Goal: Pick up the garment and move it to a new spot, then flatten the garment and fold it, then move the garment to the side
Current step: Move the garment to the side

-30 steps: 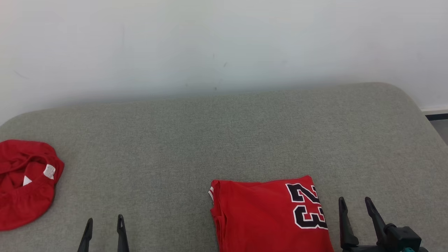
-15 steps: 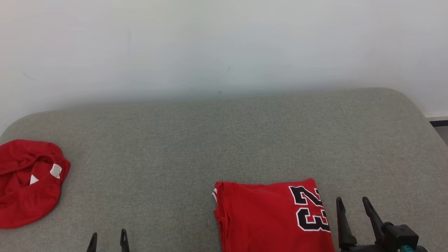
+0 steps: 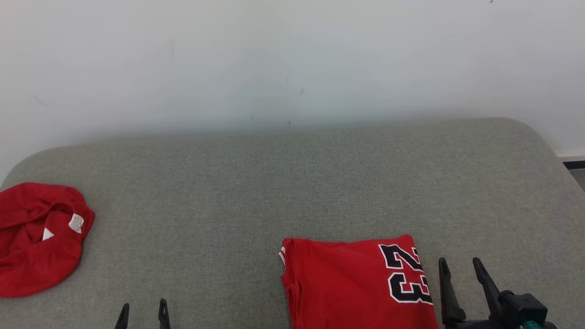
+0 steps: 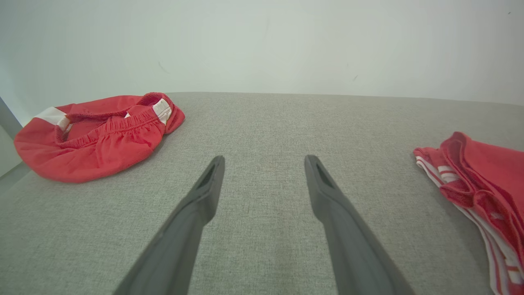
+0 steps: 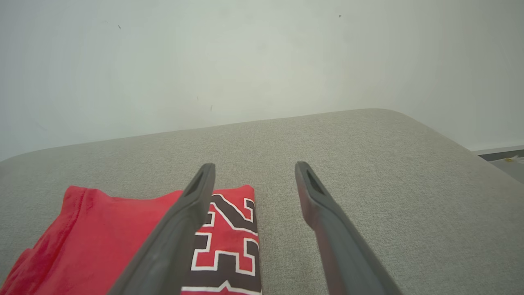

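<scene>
A red garment (image 3: 352, 283) with a black "23" lies folded flat on the grey cushioned surface (image 3: 292, 183), at the lower middle-right of the head view. It also shows in the right wrist view as the folded garment (image 5: 102, 241), partly under the left finger, and in the left wrist view as the garment's edge (image 4: 479, 180) at the far right. My right gripper (image 3: 461, 267) stands open just right of it, holding nothing. My left gripper (image 3: 144, 308) is open at the bottom left, over bare cushion, its fingers (image 4: 204, 192) apart.
A second red piece, crumpled shorts with white trim (image 3: 39, 237), lies at the left edge; the shorts (image 4: 98, 135) appear again in the left wrist view. A pale wall (image 3: 292, 59) rises behind the cushion. The cushion's rounded right corner (image 3: 544, 137) drops to dark floor.
The head camera has tilted slightly, shifting the whole picture down and right. My left gripper has drawn back toward the bottom edge, showing less of its fingers. Garment and right gripper stay put.
</scene>
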Tool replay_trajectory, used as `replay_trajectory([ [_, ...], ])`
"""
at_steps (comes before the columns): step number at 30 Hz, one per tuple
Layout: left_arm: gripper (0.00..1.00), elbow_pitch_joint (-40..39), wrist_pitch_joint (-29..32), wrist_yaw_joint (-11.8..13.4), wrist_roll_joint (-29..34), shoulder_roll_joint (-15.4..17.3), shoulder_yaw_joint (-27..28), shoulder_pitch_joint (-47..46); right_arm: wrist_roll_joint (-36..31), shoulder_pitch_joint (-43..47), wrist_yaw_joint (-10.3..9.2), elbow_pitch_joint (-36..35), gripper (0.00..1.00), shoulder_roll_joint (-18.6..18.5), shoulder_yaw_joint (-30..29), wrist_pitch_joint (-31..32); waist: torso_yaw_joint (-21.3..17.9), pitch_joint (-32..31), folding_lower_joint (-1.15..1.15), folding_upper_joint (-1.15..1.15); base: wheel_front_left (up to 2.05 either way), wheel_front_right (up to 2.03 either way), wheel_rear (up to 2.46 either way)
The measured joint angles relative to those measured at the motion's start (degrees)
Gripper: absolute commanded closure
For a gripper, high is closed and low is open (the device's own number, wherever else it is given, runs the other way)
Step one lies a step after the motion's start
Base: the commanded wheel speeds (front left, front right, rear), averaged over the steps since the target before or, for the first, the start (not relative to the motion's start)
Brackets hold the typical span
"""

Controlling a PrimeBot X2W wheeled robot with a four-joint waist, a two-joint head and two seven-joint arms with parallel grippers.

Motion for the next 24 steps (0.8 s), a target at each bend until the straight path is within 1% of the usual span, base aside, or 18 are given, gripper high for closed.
replay_trajectory([
  [6,0.00,-0.08,0.00,-0.15,0.05,0.00,0.23,-0.01,-0.11,-0.11,0.00,-0.47,0.00,0.00,-0.10,0.82,0.17,0.33,0.00,0.00,0.00,0.00,0.00],
  [7,0.00,-0.11,0.00,-0.15,0.05,0.00,0.26,-0.01,-0.19,-0.31,0.00,-0.77,0.00,0.00,-0.10,1.47,0.22,0.41,0.00,0.00,0.00,0.00,0.00],
  [9,0.00,-0.22,0.00,-0.16,0.07,0.00,0.25,-0.05,-0.36,-1.10,0.00,-1.18,0.00,-0.02,0.07,4.89,0.39,0.57,0.00,0.00,0.00,0.00,0.00],
  [11,0.00,-0.35,0.00,-0.19,0.09,0.00,0.26,-0.13,-0.76,-1.94,0.00,-1.52,0.00,-0.01,0.25,10.87,0.62,0.74,0.00,0.00,0.00,0.00,0.00],
  [12,0.00,-0.46,0.00,-0.21,0.13,0.00,0.25,-0.20,-0.98,-2.36,0.00,-1.65,0.00,0.00,0.21,14.84,0.75,0.84,0.00,0.00,0.00,0.00,0.00],
  [17,0.00,-0.79,0.00,-0.59,0.26,0.00,-0.24,-0.57,-1.81,-5.74,0.00,-3.46,0.00,-0.09,-3.45,33.76,1.81,1.41,0.00,0.00,0.00,0.00,0.00],
  [20,0.00,-0.90,0.00,-0.71,0.33,-0.01,-0.76,-1.01,-2.27,-6.86,0.00,-4.76,0.00,-0.08,-5.22,43.03,2.93,1.74,0.00,0.00,0.00,0.00,0.00],
  [24,0.00,-1.20,0.01,-1.11,0.35,-0.02,-1.55,-1.19,-1.48,-6.72,0.00,-6.19,0.00,-0.02,-6.19,53.76,4.76,2.25,0.00,0.00,0.00,0.00,0.00],
])
